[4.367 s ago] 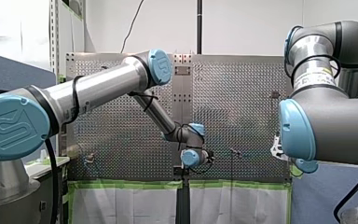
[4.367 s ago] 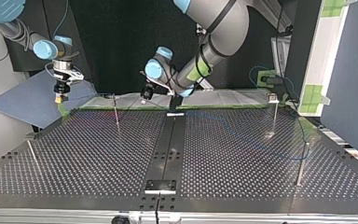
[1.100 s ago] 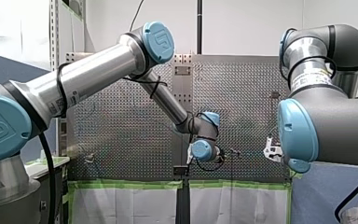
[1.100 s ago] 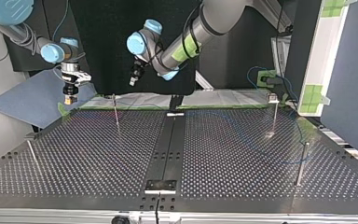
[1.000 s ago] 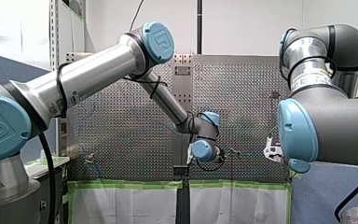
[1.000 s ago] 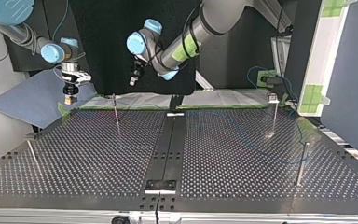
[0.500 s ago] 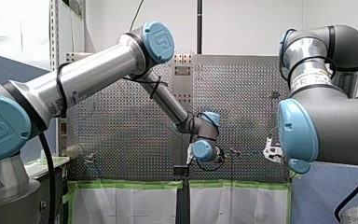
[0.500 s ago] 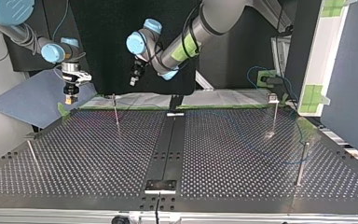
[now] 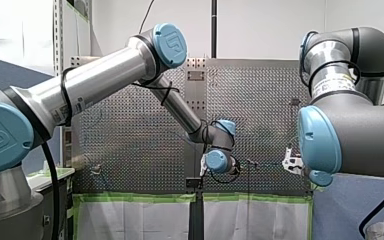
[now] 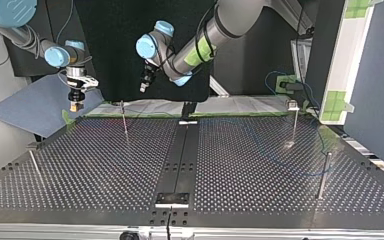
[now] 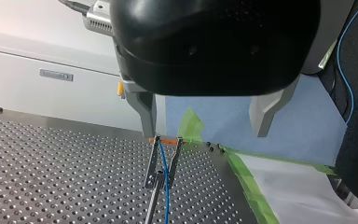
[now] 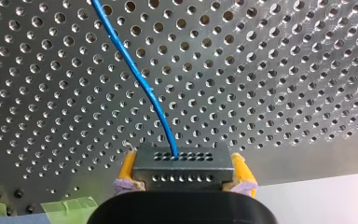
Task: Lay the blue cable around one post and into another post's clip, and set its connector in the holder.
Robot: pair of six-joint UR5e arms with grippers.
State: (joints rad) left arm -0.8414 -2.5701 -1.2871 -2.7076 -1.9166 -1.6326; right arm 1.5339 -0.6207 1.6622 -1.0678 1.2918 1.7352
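Note:
In the right wrist view my right gripper [image 12: 184, 171] is shut with its yellow pads on the dark grey connector [image 12: 182, 161]. The blue cable [image 12: 140, 79] runs from the connector out over the perforated plate. In the top view this gripper [image 10: 75, 106] hangs by the table's far left corner. My left gripper [image 11: 204, 133] is open, its metal fingers [image 11: 147, 114] wide apart with nothing between them. Ahead of it stands a thin post with a two-pronged clip [image 11: 164, 156], and the blue cable [image 11: 166, 196] passes between the prongs. In the top view my left gripper [image 10: 143, 86] hovers beyond that post [image 10: 124, 120] and to its right.
Other thin posts stand at the top view's right [image 10: 294, 122], near right [image 10: 323, 175] and near left [image 10: 34, 165]. Slack blue cable loops [image 10: 280, 161] over the table's right half. A black strip [image 10: 180, 155] runs down the middle. Green tape edges the far side.
Since about four seconds ago my left arm has risen and swung toward the top view's left, to beyond the clip post and to its right. Over the last second nothing has visibly moved.

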